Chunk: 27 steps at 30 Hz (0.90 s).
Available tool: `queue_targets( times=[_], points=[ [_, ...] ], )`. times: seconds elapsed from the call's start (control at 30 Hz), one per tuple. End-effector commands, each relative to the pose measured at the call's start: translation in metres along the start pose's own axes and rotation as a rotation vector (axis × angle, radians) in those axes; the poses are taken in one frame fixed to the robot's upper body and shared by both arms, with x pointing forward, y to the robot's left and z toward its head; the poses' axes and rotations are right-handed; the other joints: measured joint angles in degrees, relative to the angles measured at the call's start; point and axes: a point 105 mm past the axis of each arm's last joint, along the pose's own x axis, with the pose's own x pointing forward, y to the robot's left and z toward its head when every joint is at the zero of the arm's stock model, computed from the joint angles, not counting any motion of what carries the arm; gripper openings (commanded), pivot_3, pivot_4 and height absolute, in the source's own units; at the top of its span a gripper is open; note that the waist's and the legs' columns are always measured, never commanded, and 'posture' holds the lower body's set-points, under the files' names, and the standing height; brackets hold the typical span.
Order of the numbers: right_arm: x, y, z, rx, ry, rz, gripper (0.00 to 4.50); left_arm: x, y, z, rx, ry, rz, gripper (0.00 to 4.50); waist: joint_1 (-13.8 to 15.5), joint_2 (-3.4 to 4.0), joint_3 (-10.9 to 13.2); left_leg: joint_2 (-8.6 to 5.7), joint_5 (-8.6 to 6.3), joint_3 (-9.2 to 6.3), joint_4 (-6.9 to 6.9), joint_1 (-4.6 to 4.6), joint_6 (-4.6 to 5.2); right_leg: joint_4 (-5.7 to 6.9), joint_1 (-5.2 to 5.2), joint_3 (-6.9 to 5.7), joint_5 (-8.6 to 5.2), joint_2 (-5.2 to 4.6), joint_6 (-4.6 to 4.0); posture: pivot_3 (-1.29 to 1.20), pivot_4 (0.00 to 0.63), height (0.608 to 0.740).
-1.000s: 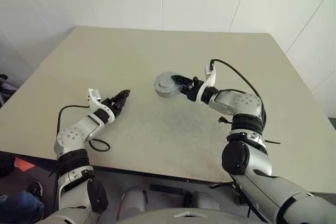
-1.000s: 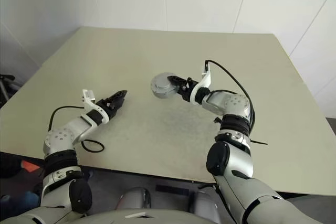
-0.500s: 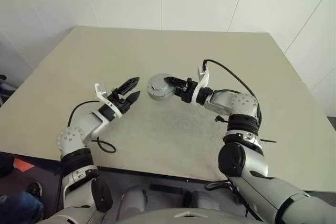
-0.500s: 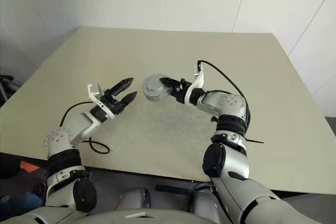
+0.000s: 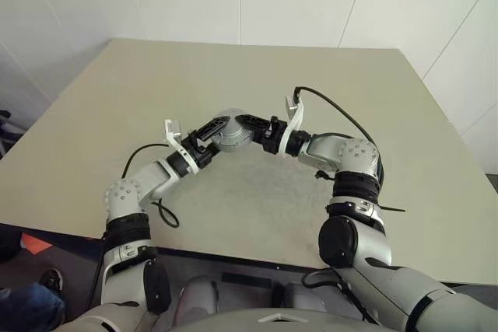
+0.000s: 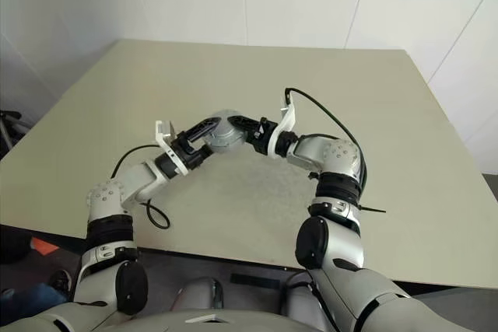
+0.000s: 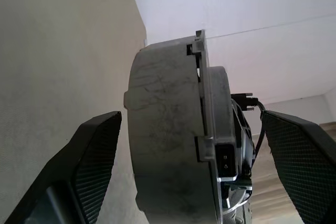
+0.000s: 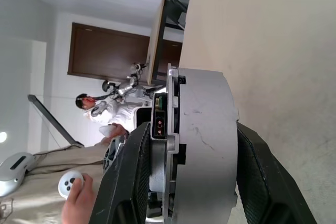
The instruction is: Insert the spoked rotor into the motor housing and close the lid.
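Observation:
A thick round grey motor housing (image 5: 228,131) hangs above the table, held level, with my right gripper (image 5: 247,128) shut on its flat faces. In the right wrist view the housing (image 8: 202,145) fills the space between both black fingers (image 8: 134,182). A thin plate with a small connector (image 7: 223,156) lies against one face; whether it is the lid I cannot tell. My left gripper (image 5: 212,136) stands open around the housing from the other side. Its fingers (image 7: 97,156) flank the housing (image 7: 168,135) with small gaps. The spoked rotor is out of view.
The beige table (image 5: 233,207) stretches wide on all sides below the arms. A black cable loop (image 5: 163,211) lies by my left forearm near the front edge. Beyond the table a person's hand holds a white controller (image 8: 73,182).
My left gripper has swung right and up to the housing, opened wider, and now straddles it. My right gripper has carried the housing a little to the left.

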Motion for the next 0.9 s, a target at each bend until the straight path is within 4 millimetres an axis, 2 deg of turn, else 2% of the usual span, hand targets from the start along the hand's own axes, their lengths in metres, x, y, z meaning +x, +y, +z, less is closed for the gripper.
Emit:
queue_targets(
  times=[0.03, 0.13, 0.17, 0.23, 0.37, 0.4, 0.83, 0.87, 0.9],
  points=[
    [-0.001, 0.027, 0.008, -0.059, -0.032, 0.101, 2.16, 0.008, -0.009, 0.002, 0.032, 0.007, -0.035, 4.49, 0.0, 0.00, 0.0, 0.00, 0.00, 0.00, 0.00, 0.00, 0.00, 0.01, 0.00, 0.00, 0.00, 0.00, 0.00, 0.00, 0.000, 0.740],
    [-0.002, 0.027, 0.008, -0.064, -0.038, 0.094, 2.16, 0.009, -0.009, 0.003, 0.044, 0.004, -0.035, 4.49, 0.0, 0.00, 0.0, 0.00, 0.00, -0.01, 0.04, 0.00, -0.01, 0.05, 0.00, 0.00, 0.00, 0.00, 0.01, 0.00, 0.000, 0.740],
    [-0.002, 0.026, 0.008, -0.065, -0.039, 0.092, 2.16, 0.009, -0.009, 0.004, 0.047, -0.001, -0.035, 4.31, 0.0, 0.00, 0.0, 0.00, 0.00, -0.01, 0.04, 0.00, -0.01, 0.06, 0.00, 0.00, 0.00, 0.00, 0.01, 0.00, 0.000, 0.740],
    [-0.002, 0.025, 0.009, -0.065, -0.044, 0.086, 2.16, 0.009, -0.008, 0.006, 0.052, -0.010, -0.035, 3.90, 0.0, 0.00, 0.0, 0.00, 0.01, -0.01, 0.06, 0.01, -0.01, 0.09, 0.00, 0.00, 0.01, 0.00, 0.01, 0.00, 0.000, 0.740],
    [-0.003, 0.023, 0.011, -0.066, -0.054, 0.076, 2.16, 0.008, -0.007, 0.008, 0.056, -0.022, -0.032, 2.57, 0.0, 0.00, 0.0, 0.00, 0.02, -0.01, 0.10, 0.01, -0.03, 0.15, 0.00, 0.00, 0.01, 0.00, 0.01, 0.00, 0.000, 0.740],
    [-0.003, 0.023, 0.011, -0.065, -0.055, 0.075, 2.16, 0.008, -0.007, 0.008, 0.056, -0.023, -0.033, 2.37, 0.0, 0.00, 0.0, 0.00, 0.02, 0.00, 0.12, 0.00, -0.03, 0.17, -0.02, 0.00, 0.00, 0.00, 0.01, 0.00, 0.000, 0.740],
    [-0.003, 0.019, 0.012, -0.087, -0.064, 0.059, 2.16, 0.007, -0.003, 0.009, 0.069, -0.025, -0.011, 2.36, 0.0, 0.00, 0.0, -0.01, 0.11, -0.01, 0.25, 0.13, -0.19, 0.64, -0.02, 0.05, -0.01, -0.02, 0.00, 0.00, 0.000, 0.740],
    [-0.003, 0.017, 0.013, -0.093, -0.068, 0.049, 2.88, 0.007, -0.003, 0.009, 0.070, -0.027, -0.010, 2.36, 0.1, -0.01, 0.0, -0.01, 0.12, -0.01, 0.26, 0.14, -0.20, 0.66, -0.02, 0.05, -0.02, -0.03, 0.00, 0.00, 0.000, 0.740],
    [-0.003, 0.016, 0.014, -0.106, -0.076, 0.036, 3.09, 0.007, -0.003, 0.009, 0.070, -0.030, -0.008, 2.36, 0.1, -0.01, 0.0, -0.01, 0.12, -0.01, 0.28, 0.14, -0.20, 0.67, -0.01, 0.05, -0.01, -0.03, 0.00, 0.00, 0.000, 0.740]
  ],
)
